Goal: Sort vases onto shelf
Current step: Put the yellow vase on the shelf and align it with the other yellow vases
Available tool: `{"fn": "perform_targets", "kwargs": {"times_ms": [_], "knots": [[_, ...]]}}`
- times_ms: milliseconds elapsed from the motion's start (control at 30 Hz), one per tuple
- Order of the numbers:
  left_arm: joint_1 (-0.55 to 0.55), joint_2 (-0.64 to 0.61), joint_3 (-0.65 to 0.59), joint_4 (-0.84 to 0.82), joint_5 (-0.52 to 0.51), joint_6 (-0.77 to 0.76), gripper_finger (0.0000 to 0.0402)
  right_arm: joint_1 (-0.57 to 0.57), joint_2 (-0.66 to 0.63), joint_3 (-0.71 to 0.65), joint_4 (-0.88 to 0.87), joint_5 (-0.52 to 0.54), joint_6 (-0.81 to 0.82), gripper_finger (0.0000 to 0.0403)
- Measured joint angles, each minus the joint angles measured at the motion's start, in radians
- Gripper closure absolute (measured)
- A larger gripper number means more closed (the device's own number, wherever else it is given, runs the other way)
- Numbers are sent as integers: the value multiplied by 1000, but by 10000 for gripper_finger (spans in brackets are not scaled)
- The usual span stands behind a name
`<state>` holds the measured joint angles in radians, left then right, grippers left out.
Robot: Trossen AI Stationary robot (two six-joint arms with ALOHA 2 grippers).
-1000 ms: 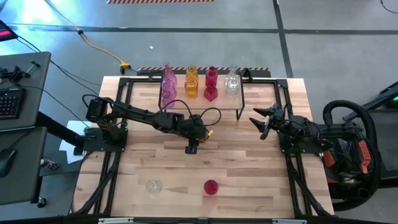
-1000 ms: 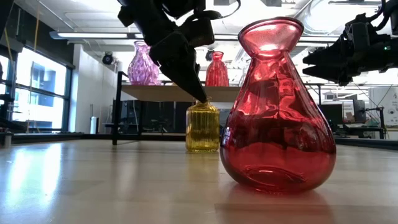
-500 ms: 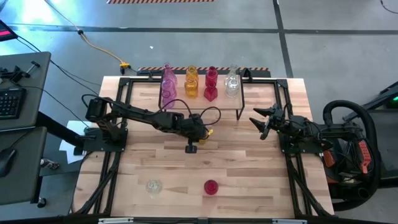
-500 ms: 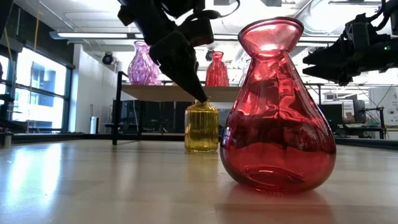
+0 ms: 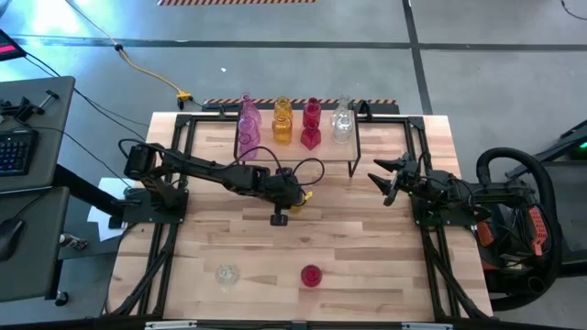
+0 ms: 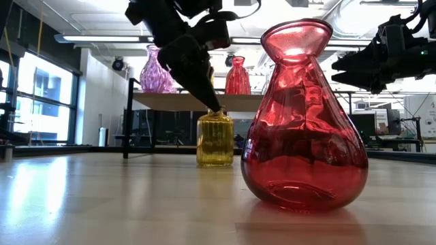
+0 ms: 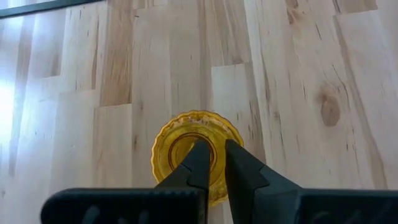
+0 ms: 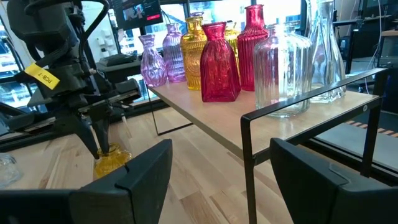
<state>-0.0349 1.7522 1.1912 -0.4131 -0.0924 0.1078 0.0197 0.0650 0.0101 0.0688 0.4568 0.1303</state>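
A small amber-yellow vase point(image 6: 215, 139) stands upright on the table's middle, and my left gripper point(image 6: 216, 109) is shut on its top. The left wrist view looks down into its mouth point(image 7: 186, 149). The shelf point(image 5: 312, 158) at the far edge carries pink point(image 5: 248, 124), amber point(image 5: 282, 122), red point(image 5: 312, 124) and clear point(image 5: 342, 119) vases. A red vase point(image 5: 311, 275) and a clear vase point(image 5: 227, 274) stand on their bases near the front edge. My right gripper point(image 5: 383, 183) waits open at the right, level, with nothing between its fingers. My left gripper pinches the wall of the yellow vase's neck at the rim point(image 7: 213, 135), one finger inside the mouth and one outside. The fingers slant down from the table's left side. The vase is upright with its base on the table.
The shelf's thin black legs point(image 5: 356, 170) stand just beyond the held vase. The big red vase point(image 6: 303, 122) fills the front of the low view. Bare wood lies between the shelf and the two front vases.
My left gripper and the yellow vase have shifted a little toward the table's left edge; the vase stays upright on the table.
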Motion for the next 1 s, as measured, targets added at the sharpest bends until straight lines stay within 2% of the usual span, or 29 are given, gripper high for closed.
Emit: {"fn": "perform_targets", "kwargs": {"times_ms": [267, 767, 1000], "knots": [[-11, -5, 12, -32, -10, -1, 388, 0, 0, 0, 0, 0, 0, 148], [-13, -4, 185, -304, -22, 53, 389, 0, 0, 0, 0, 0, 0, 148], [-13, -5, 310, -447, -50, 89, 389, 0, 0, 0, 0, 0, 0, 148]]}}
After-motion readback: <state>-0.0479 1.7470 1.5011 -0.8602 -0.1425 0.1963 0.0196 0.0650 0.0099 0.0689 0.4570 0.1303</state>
